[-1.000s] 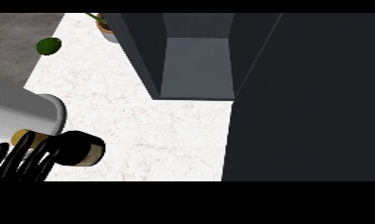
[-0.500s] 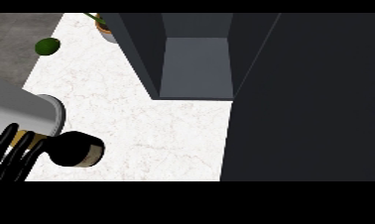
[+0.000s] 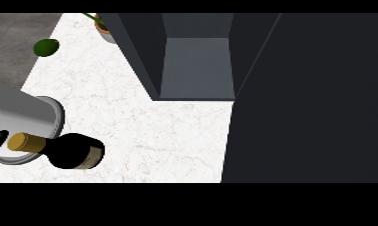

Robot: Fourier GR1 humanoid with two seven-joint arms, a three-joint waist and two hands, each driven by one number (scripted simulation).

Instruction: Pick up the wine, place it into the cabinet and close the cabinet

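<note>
Left hand (image 3: 3, 135): we see only a small dark sliver at the left edge of the frame, in the lower left, just beside the bottle's cap. We take it as part of that hand. We cannot tell whether it is released or clenched. Nothing is wrapped round the bottle.

Wine bottle (image 3: 72, 151): lower left of the frame, on the worktop (image 3: 155, 130). It has a dark body with a pale label band on its right side. Its gold cap (image 3: 27, 142) points toward the left edge. Seen from above, the neck and cap overlap the lower rim of a grey round dish (image 3: 37, 115). We cannot tell whether they touch. The bottle is outside the cabinet and well apart from it.

Worktop: white and faintly marbled, it fills the left and lower centre of the frame.

Cabinet (image 3: 198, 67): upper centre, standing open. It has dark side walls and a paler grey inner surface. We see nothing inside. Its dark door (image 3: 310, 100) covers the whole right side of the frame, from top band to bottom band.

Upper left: a darker grey surface (image 3: 18, 35) borders the worktop. A small green round fruit (image 3: 46, 47) lies at that border. A potted plant (image 3: 103, 26) sits at the top edge, just beside the cabinet's left wall and partly hidden by it.
</note>
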